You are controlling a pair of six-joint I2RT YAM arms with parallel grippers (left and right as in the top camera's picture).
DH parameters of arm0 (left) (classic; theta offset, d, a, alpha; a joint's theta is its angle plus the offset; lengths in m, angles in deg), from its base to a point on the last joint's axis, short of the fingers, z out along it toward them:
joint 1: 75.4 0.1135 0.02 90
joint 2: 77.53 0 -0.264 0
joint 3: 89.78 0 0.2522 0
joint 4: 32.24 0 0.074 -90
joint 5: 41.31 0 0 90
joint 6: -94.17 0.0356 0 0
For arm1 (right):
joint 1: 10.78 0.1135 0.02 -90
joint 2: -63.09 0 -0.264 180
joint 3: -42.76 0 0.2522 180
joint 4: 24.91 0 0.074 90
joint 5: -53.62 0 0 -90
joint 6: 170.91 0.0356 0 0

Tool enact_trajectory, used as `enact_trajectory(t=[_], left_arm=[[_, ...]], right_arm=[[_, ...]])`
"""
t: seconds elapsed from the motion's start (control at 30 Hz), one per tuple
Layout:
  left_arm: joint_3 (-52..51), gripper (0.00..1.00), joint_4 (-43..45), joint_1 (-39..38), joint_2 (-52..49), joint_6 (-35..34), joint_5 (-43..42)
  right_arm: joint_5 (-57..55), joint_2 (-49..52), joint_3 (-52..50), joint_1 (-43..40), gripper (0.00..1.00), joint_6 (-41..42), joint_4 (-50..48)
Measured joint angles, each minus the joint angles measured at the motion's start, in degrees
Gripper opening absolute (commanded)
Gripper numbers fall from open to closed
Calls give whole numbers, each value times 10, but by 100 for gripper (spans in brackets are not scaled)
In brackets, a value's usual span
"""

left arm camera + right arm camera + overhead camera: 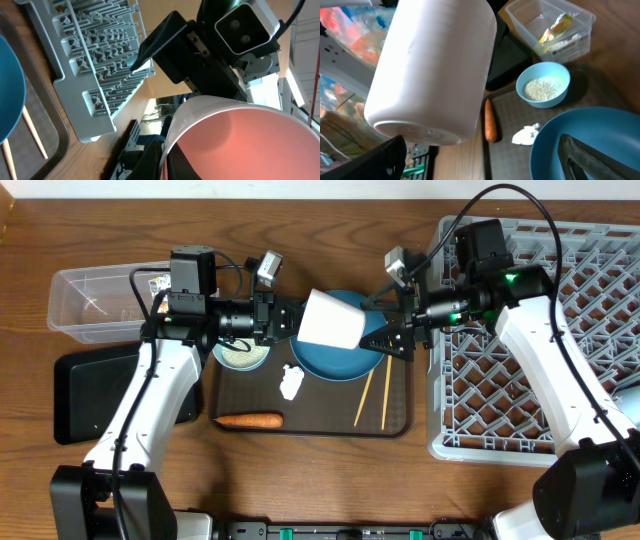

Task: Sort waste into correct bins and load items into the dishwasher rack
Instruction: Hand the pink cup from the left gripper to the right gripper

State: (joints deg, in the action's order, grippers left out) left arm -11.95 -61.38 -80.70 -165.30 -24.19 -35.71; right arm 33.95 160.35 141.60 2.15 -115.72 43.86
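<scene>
I see the left gripper clamped on the rim of the pink-white cup, tilted above the dark blue plate, with the right gripper spread wide by its base; it looks light, rigid, slick and breakable, so I'd grasp across its body

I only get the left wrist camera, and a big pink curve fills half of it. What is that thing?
Observer: The inside of a cup, white outside, held on its side by the left gripper over a blue plate.
Operator: Any food lying around?
Observer: A carrot lies at the robot-side edge of the brown tray.
Operator: Anything in a bin yet?
Observer: A yellow wrapper sits in the clear tub.
</scene>
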Motion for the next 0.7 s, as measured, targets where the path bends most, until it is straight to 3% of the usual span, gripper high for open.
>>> enact_trajectory(t=[0.7], left_arm=[[0,6,4,-12,0,-2,37]], right_arm=[[-21,0,0,0,99,-22,107]])
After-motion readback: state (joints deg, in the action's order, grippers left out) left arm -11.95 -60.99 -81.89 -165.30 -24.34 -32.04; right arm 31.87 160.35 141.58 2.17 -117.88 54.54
